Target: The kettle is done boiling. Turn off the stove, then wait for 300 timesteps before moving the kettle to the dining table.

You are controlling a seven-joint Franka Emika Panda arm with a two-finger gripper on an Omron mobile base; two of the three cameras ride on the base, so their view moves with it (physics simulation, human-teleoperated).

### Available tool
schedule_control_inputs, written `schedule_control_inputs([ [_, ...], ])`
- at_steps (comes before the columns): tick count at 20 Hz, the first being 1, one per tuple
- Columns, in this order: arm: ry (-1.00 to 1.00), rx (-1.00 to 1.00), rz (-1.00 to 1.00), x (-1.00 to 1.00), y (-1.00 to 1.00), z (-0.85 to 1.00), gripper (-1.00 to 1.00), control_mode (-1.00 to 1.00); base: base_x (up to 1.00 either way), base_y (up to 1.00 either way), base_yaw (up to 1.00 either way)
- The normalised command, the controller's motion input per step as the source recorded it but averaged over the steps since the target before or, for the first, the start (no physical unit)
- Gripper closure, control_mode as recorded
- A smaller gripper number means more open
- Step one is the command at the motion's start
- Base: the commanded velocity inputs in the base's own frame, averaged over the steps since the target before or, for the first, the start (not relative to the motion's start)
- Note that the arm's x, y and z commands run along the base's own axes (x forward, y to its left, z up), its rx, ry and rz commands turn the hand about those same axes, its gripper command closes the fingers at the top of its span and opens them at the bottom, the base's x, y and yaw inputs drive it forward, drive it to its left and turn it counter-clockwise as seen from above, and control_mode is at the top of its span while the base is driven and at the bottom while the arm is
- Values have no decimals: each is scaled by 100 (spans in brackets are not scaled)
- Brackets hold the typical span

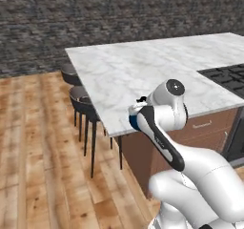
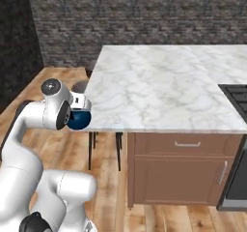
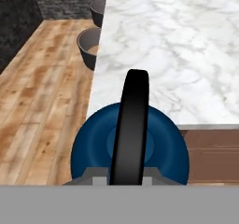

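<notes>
Hanging beside the near corner of the desk (image 2: 159, 86), the kettle (image 2: 78, 120) is carried by the gripper (image 2: 79, 106), clear of the marble top and over the wooden floor (image 2: 62, 144). In the right base view the blue body is seen at 9 o'clock from the desk's corner, tucked just under the white hand, with the slab's edge close by at 3 o'clock. In the left base view only a sliver of the kettle (image 1: 134, 122) is visible behind the arm's forearm, and the gripper (image 1: 140, 100) is marked by a small dark tip just above it. In the hand view the kettle (image 3: 93, 148) is seen from above with its black arched handle (image 3: 132, 125) running from 6 toward 12 o'clock; the gripper is taken to be clamped on this handle, though the fingertips themselves are hidden at the lower edge. The desk (image 3: 168, 55) spreads toward 1 o'clock in that view, and its brown base (image 3: 210, 153) is seen at 3 o'clock from the kettle. Two dark round stools (image 3: 88, 45) are lined along the desk's side at 11 o'clock. The stove (image 1: 226, 78) is set into the far end of the desk, at 3 o'clock, well apart from the kettle. A dark brick wall (image 2: 144, 18) is seen at 12 o'clock.
</notes>
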Motion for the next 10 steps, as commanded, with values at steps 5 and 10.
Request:
schedule_control_inputs([
  [5, 0, 0, 0, 0, 0, 0, 100, 100, 13, 99, -17],
  [10, 0, 0, 0, 0, 0, 0, 100, 100, 24, 83, -15],
])
